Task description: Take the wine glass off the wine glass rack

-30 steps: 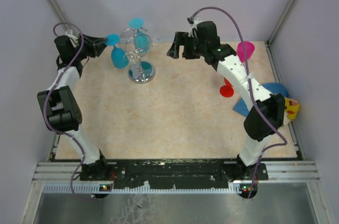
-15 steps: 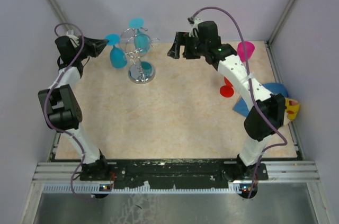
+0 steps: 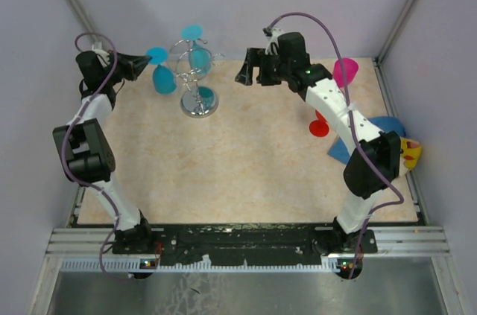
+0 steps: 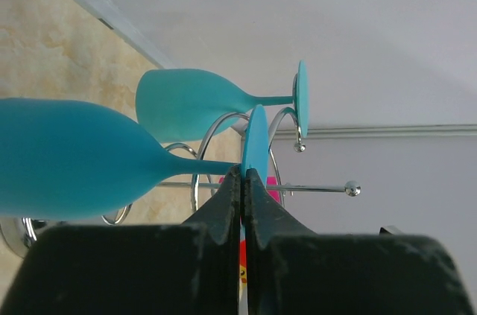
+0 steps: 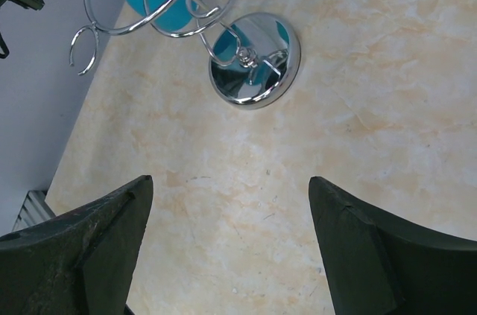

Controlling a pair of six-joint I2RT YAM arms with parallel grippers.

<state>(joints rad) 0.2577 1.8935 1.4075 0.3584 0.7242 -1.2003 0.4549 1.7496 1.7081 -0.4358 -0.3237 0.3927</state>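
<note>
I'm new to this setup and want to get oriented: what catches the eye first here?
The left gripper pinches the foot of a blue wine glass at the far left. Just right of it stands the shiny wine glass rack, with a second teal glass hanging from it. The right gripper hovers open right of the rack.

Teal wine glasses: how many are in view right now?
2. The held wine glass is pinched at its foot by the left gripper, left of the wine glass rack; the second glass hangs bowl-down from the rack's wire arms. Others may be hidden.
</note>
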